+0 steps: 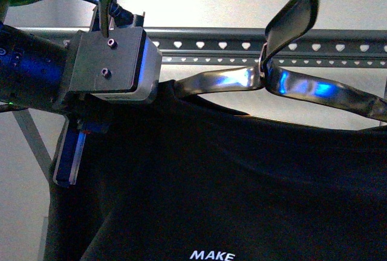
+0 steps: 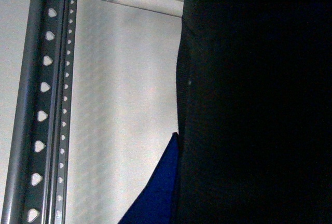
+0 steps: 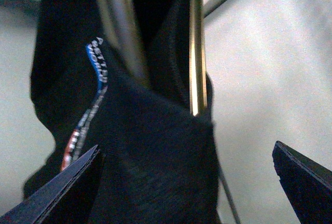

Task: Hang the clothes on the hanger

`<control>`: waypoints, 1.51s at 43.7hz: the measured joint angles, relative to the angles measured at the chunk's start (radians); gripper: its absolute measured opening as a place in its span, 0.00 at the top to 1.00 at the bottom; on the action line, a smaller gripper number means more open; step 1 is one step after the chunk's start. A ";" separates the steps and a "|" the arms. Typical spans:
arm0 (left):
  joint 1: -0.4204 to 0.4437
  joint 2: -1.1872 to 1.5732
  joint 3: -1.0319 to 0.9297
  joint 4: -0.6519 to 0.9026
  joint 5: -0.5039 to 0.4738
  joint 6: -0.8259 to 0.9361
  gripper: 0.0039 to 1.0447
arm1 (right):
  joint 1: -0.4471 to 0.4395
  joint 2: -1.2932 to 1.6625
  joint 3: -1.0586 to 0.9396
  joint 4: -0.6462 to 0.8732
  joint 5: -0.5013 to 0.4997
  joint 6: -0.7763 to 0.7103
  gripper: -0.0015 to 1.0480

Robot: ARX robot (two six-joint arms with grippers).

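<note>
The clothes (image 1: 230, 176), a black T-shirt with white lettering "MAKE" low down, hang in front of the hanger's grey top rail (image 1: 254, 45) with its row of heart-shaped holes. My left gripper (image 1: 77, 147) is at the shirt's upper left edge, shut on the fabric. In the left wrist view the shirt (image 2: 249, 105) fills the frame beside a blue finger (image 2: 155, 193), with the rail (image 2: 44, 89) beyond. My right gripper (image 3: 187, 182) is open, and a fold of the shirt (image 3: 150, 146) with white-and-blue print (image 3: 96, 73) lies between its spread jaws. It is out of the front view.
A shiny curved coat-hanger-like bar (image 1: 284, 86) sits in the shirt's neck, its looped hook (image 1: 296, 13) rising in front of the rail. It shows as bright rods in the right wrist view (image 3: 196, 53). A slanted rack leg (image 1: 30, 137) stands at the left. A pale wall is behind.
</note>
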 joint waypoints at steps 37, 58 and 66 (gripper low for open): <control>0.002 -0.001 0.000 0.006 0.006 -0.023 0.66 | -0.003 0.216 0.037 0.214 0.026 0.098 0.87; 0.005 -0.005 -0.056 0.342 -0.381 -0.623 0.06 | -0.085 0.457 0.065 0.203 0.225 0.430 0.89; 0.121 -0.080 -0.013 0.283 -0.741 -1.612 0.06 | -0.087 0.499 0.207 0.204 0.221 0.760 0.89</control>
